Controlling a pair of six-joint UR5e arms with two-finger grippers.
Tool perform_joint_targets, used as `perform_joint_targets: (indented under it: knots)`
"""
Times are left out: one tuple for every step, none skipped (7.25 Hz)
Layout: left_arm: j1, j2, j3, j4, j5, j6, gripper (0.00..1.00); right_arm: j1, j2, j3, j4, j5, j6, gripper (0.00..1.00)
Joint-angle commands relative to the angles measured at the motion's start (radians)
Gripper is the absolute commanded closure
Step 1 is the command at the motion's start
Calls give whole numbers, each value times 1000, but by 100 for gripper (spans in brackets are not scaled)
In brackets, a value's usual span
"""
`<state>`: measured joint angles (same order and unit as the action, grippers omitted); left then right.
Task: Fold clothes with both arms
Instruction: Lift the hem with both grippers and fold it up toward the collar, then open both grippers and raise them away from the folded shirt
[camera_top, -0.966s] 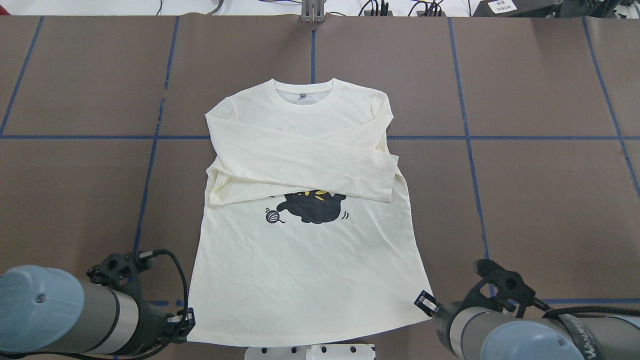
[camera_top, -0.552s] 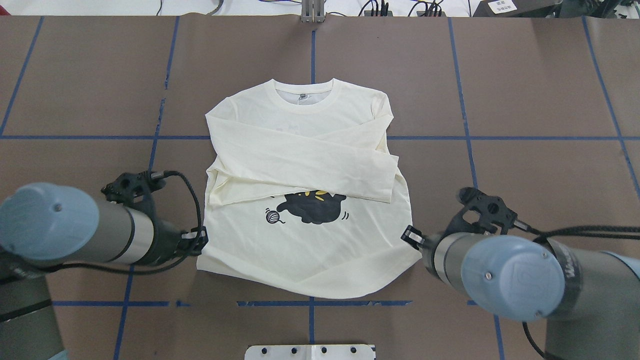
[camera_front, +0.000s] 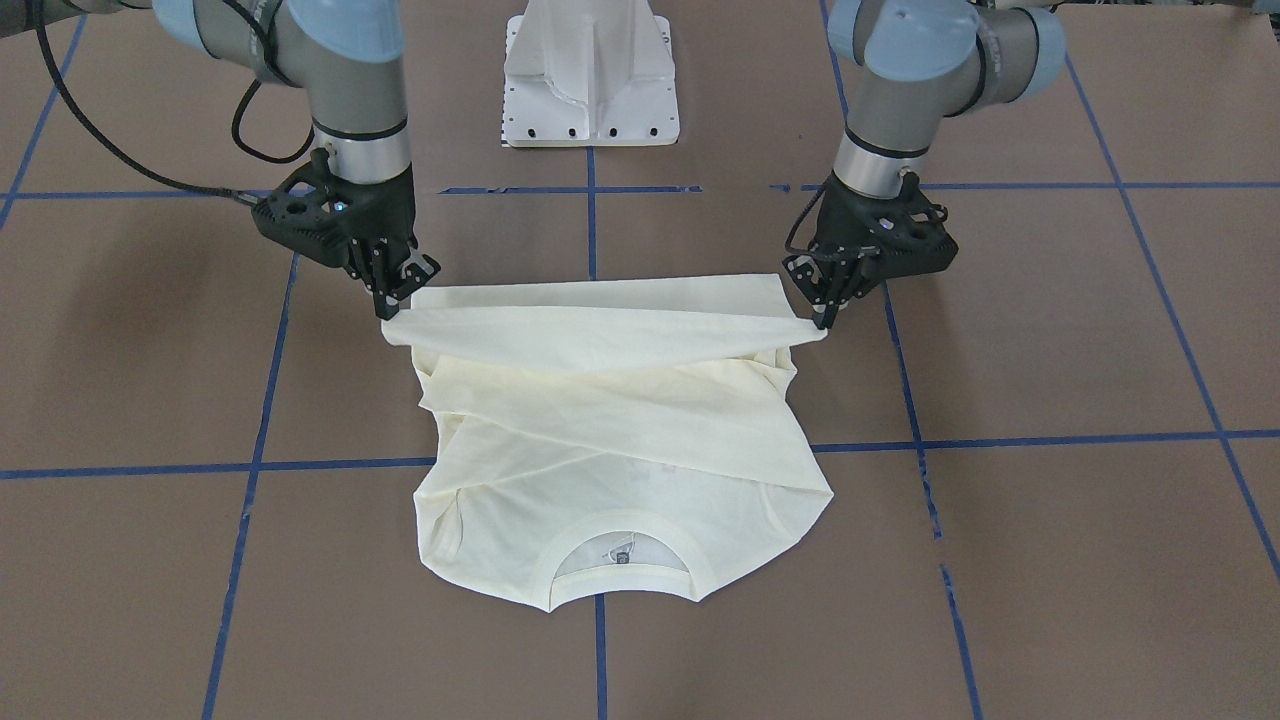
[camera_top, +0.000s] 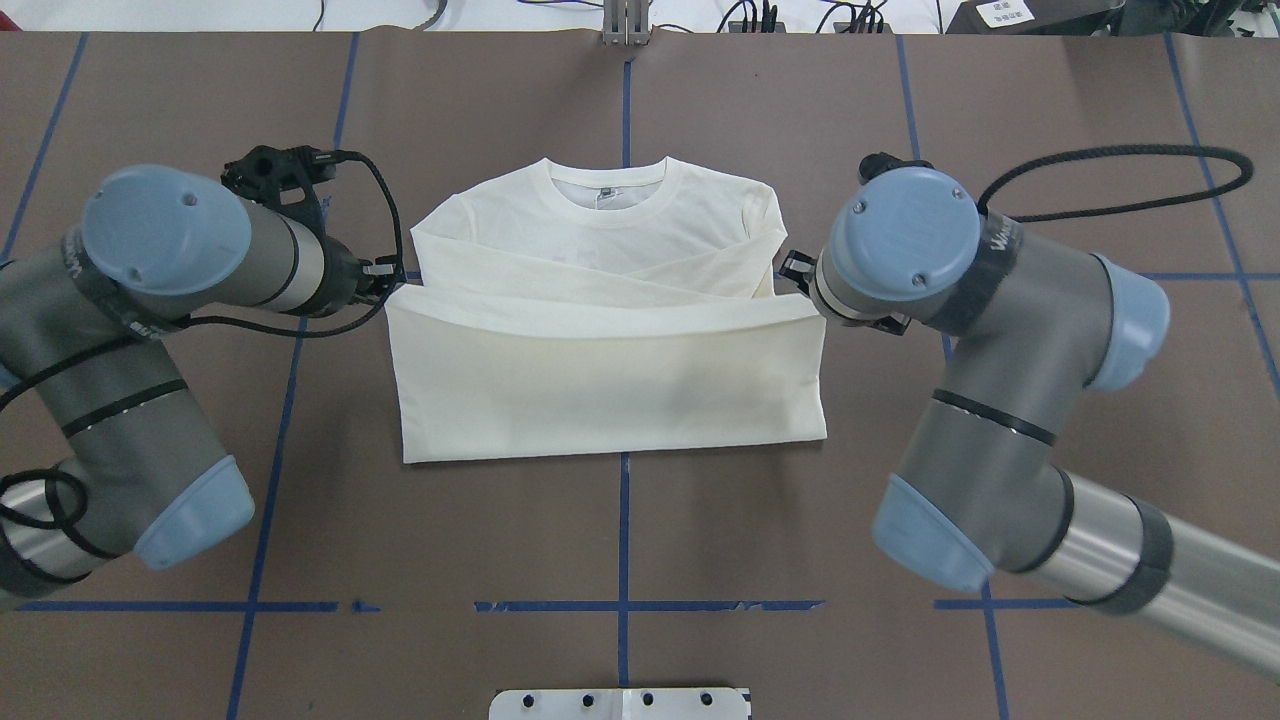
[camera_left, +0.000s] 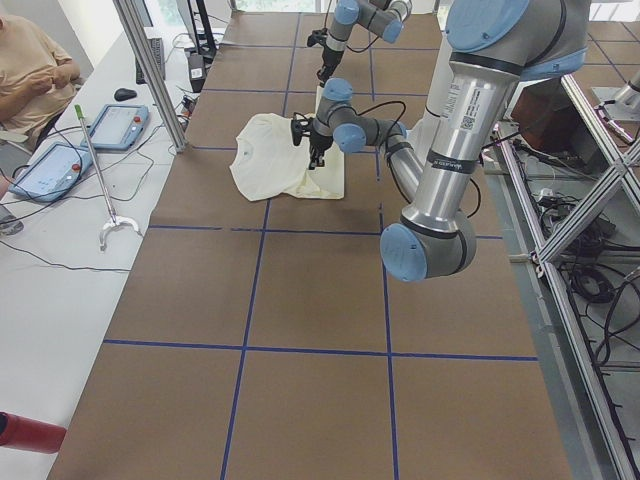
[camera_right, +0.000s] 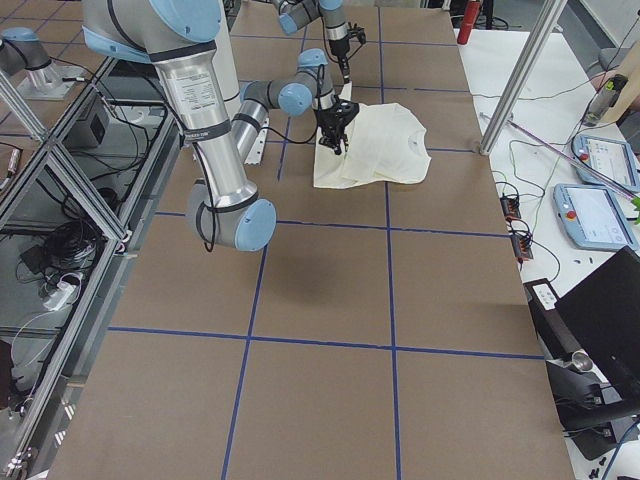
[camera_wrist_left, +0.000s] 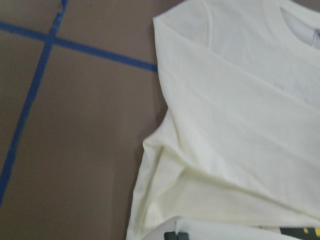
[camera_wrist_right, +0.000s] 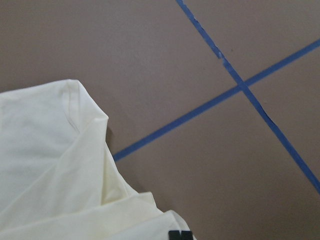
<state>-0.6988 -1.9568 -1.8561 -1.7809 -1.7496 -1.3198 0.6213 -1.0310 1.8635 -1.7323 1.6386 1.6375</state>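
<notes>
"Where was the T-shirt (camera_top: 610, 390)?"

"On the brown table (camera_top: 1050, 120), in the middle. Its near half was doubled over toward the far side, plain cream side up, with the crease nearest the robot."

"And the claws?"

"The left gripper (camera_front: 822, 318) was pinched closed on the left corner of the hem (camera_front: 600, 322). The right gripper (camera_front: 392, 306) was pinched closed on the right corner. Between them the hem stretched straight, slightly raised over the crossed sleeves (camera_front: 600, 410)."

"And beyond that?"

"The collar (camera_top: 607, 190) lay flat at the far end, in line with a blue tape line (camera_top: 626, 110)."
</notes>
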Motion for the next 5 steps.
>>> perform_joint_targets:
  knots:
    - [-51,-62,176,-124,53,22,100,63,153,-345,193,1,-21,100]
    - [-51,-103,239,-130,74,19,100,80,193,-431,207,3,-25,100]
    - [-53,-144,347,-226,96,17,100,89,207,-481,215,3,-77,100]
    - [-53,-148,451,-352,102,17,100,101,248,-553,258,1,-100,100]
    - [-51,-149,507,-420,104,17,100,103,261,-585,269,3,-125,100]
